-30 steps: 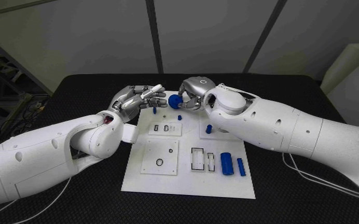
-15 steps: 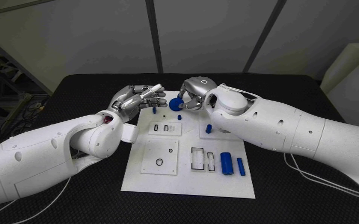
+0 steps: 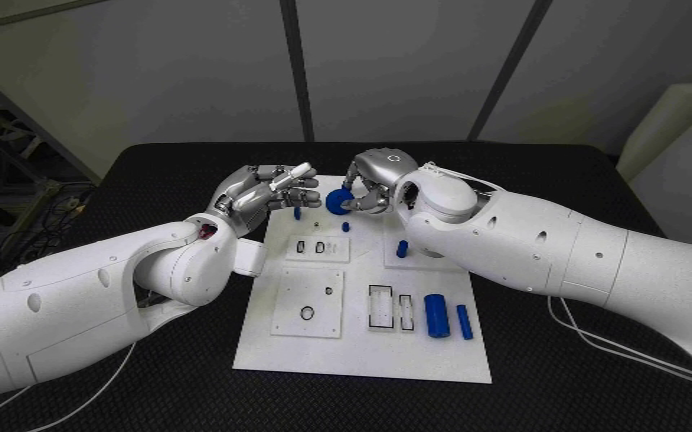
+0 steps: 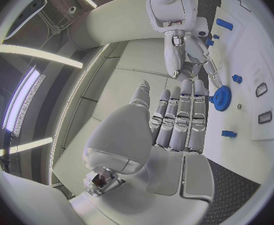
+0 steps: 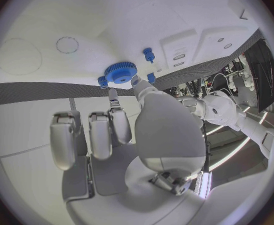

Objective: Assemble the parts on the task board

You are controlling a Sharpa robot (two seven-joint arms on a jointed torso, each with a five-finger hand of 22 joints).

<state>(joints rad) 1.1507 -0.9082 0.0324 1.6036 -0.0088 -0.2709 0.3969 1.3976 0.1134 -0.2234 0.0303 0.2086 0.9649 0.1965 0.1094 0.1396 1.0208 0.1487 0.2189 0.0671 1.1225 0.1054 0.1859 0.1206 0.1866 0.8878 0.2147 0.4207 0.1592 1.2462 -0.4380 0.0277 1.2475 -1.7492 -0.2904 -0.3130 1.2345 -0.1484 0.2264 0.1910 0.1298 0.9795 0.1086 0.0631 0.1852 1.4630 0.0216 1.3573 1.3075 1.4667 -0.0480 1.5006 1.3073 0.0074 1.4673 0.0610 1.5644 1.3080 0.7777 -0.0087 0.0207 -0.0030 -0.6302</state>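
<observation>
Change: against the earlier pictures almost nothing differed; the right hand (image 3: 369, 184) had kept almost still, the gear staying in its fingers.
Near end of task board (image 3: 281, 350): two blue cylinders (image 3: 436, 313) lay side by side beside open slots.
Mid board: a small blue peg (image 3: 402, 248) stood upright.
Far end: the blue gear (image 3: 340, 201) sat low over the board, close to two short blue pegs (image 3: 297, 212).
Right hand: curled over, grasping the blue gear between thumb and fingertips.
Left hand (image 3: 267, 190): raised over the board's far left corner, fingers extended together and apart from the thumb, released, holding nothing.
</observation>
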